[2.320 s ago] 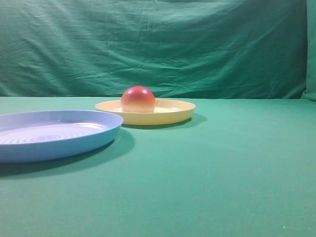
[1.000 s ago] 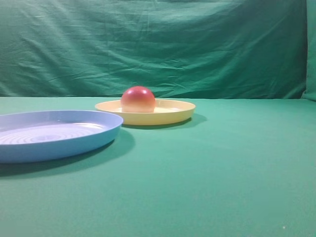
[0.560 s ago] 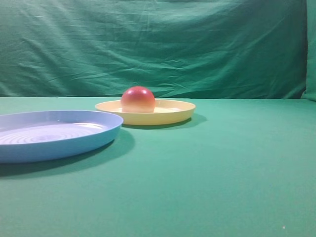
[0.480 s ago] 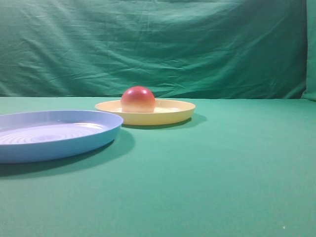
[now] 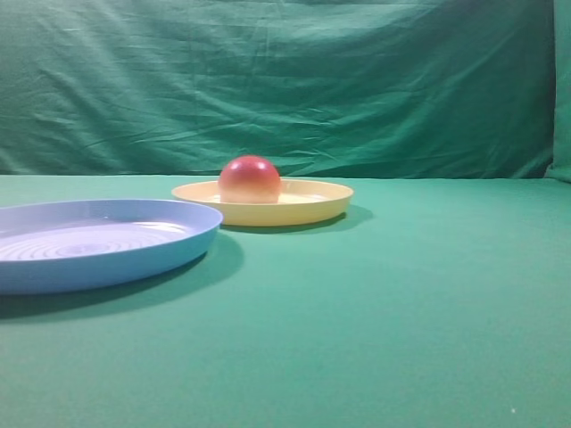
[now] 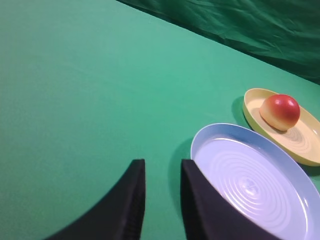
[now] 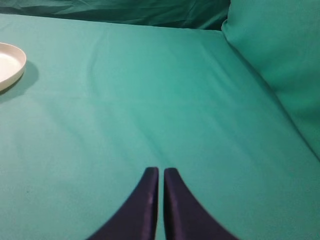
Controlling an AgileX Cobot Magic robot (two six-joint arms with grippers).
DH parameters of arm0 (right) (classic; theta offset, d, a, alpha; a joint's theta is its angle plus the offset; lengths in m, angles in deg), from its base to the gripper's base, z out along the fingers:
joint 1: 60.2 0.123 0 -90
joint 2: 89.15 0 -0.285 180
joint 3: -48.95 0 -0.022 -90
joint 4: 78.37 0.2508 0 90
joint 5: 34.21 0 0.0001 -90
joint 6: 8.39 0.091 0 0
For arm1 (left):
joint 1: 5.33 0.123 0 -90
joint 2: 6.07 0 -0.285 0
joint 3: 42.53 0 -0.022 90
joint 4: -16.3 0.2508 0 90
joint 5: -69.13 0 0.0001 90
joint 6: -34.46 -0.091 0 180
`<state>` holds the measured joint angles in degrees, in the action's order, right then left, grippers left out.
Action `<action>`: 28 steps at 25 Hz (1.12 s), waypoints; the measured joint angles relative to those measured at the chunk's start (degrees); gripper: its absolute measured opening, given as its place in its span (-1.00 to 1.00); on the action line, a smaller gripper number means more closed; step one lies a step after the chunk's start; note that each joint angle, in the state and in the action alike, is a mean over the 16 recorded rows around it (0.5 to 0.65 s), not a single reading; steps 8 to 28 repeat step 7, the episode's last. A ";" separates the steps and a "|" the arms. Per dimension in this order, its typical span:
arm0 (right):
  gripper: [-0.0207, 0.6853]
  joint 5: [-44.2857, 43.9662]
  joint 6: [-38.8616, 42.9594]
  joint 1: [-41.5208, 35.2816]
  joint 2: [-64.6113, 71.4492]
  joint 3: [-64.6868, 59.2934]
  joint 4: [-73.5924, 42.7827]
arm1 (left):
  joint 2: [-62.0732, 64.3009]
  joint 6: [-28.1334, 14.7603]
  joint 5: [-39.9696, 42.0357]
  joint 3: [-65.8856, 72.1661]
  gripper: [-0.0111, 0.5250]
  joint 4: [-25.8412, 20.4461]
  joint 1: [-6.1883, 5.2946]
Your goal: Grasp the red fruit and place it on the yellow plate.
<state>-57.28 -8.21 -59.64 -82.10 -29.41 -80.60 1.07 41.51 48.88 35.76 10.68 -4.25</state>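
The red fruit (image 5: 250, 179) rests inside the yellow plate (image 5: 312, 207), toward its left side; in the left wrist view the fruit (image 6: 280, 112) and plate (image 6: 306, 149) lie far to the upper right. Neither gripper shows in the exterior view. My left gripper (image 6: 162, 167) hovers beside the near rim of the blue plate, open with only green cloth in the gap. My right gripper (image 7: 161, 172) is shut with nothing in it, over bare cloth well right of the yellow plate's edge (image 7: 11, 64).
A larger light blue plate (image 5: 89, 242) with concentric rings sits front left of the yellow one, and its rim (image 6: 210, 134) lies just right of my left fingers. Green cloth covers the table and hangs as a backdrop (image 5: 285, 80); a fold rises at the right (image 7: 280, 60).
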 joint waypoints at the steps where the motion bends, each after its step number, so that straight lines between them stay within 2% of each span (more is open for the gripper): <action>1: -0.94 0.00 -0.01 0.00 0.00 0.00 0.00 | 0.00 0.00 0.00 0.00 -0.37 0.00 0.00; 28: -0.94 0.02 -0.04 0.00 0.00 0.00 0.00 | 0.00 0.00 0.00 0.00 -0.37 0.00 0.00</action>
